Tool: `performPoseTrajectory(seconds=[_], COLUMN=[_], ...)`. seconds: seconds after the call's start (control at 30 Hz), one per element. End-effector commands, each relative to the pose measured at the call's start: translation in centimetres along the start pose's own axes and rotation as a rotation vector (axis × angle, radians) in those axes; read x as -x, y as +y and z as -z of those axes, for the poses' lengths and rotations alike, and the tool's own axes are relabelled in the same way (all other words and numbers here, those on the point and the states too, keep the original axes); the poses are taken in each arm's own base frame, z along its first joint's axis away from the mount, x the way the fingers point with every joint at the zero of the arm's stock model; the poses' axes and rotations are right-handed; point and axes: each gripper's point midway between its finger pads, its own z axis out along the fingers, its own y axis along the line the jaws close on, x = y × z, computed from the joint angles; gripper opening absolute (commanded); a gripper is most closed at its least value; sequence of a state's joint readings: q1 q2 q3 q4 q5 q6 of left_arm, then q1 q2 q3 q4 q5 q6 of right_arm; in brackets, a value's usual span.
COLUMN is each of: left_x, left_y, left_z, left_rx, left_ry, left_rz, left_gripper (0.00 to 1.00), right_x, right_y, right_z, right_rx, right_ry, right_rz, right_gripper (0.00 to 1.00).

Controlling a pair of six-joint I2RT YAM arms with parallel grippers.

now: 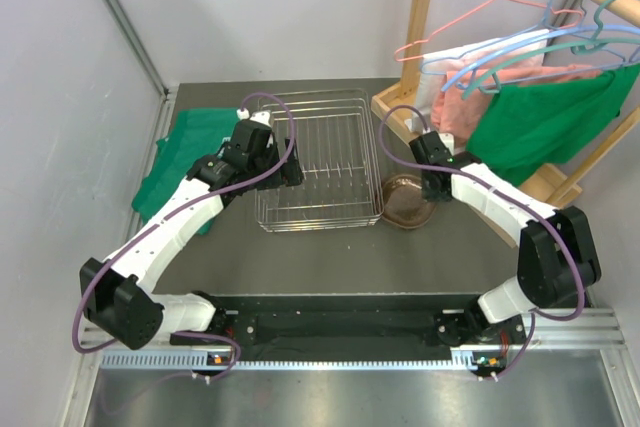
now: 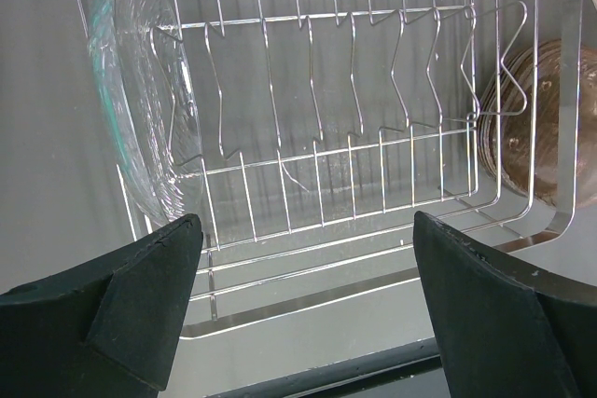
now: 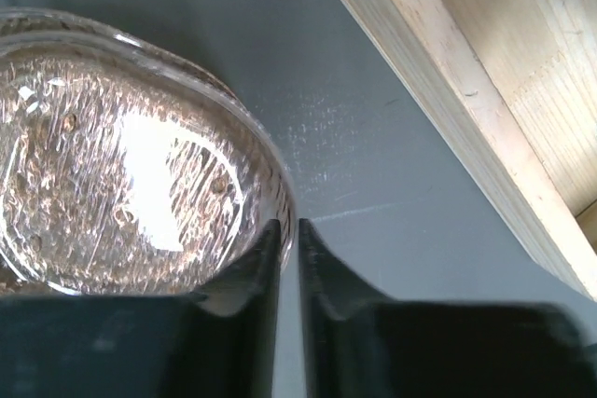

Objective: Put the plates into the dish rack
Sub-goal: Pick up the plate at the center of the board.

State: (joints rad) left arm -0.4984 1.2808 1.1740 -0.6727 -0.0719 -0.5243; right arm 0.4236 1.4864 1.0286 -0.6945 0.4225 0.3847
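Two arms reach over the grey tabletop (image 1: 330, 257) in the top view: the left pincer (image 1: 290, 172) hangs at the left side of the dish rack (image 1: 320, 112), and the right pincer (image 1: 432, 190) is down at the brown plates (image 1: 405, 202), which lie just right of the rack, with a green cloth (image 1: 190, 142) far left. From the left wrist, the left pincer (image 2: 306, 221) stands wide and holds nothing, and a clear plate (image 2: 140, 90) stands on edge at the left end of the dish rack (image 2: 317, 18). The brown plates (image 2: 522, 128) show through the wires outside the right end. From the right wrist, the right pincer (image 3: 289, 226) is all but closed, tabletop (image 3: 373, 137) showing through the thin slit. Its tips sit at the rim of the brown plates (image 3: 112, 165); whether they touch it I cannot tell.
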Motion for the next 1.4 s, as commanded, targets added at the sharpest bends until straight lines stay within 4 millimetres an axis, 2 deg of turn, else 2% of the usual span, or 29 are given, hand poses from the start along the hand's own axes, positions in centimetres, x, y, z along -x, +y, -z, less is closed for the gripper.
performPoseTrajectory(seconds=[0.0, 0.3, 0.53, 0.73, 1.07, 1.37], left_x=[1.4, 1.3, 1.0, 1.1, 0.9, 0.9], left_y=[-0.3, -0.2, 0.0, 0.1, 0.2, 0.0], left_z=[0.2, 0.2, 0.2, 0.4, 0.5, 0.7], left_rx=[-0.012, -0.012, -0.007, -0.003, -0.006, -0.015], left_ry=[-0.051, -0.048, -0.047, -0.051, -0.049, -0.046], left_rz=[0.002, 0.000, -0.001, -0.003, 0.000, 0.001], left_gripper=[0.99, 0.99, 0.99, 0.99, 0.99, 0.99], right_x=[1.7, 0.9, -0.4, -0.7, 0.1, -1.3], right_y=[1.1, 2.3, 3.2, 2.8, 1.8, 2.4], right_z=[0.7, 0.4, -0.3, -0.4, 1.1, -0.5], right_rx=[0.036, 0.086, 0.115, 0.091, 0.079, 0.069], right_ry=[-0.032, 0.007, 0.057, 0.064, 0.014, 0.071], right_rz=[0.005, -0.012, -0.040, -0.037, -0.067, -0.068], right_gripper=[0.15, 0.19, 0.18, 0.15, 0.21, 0.21])
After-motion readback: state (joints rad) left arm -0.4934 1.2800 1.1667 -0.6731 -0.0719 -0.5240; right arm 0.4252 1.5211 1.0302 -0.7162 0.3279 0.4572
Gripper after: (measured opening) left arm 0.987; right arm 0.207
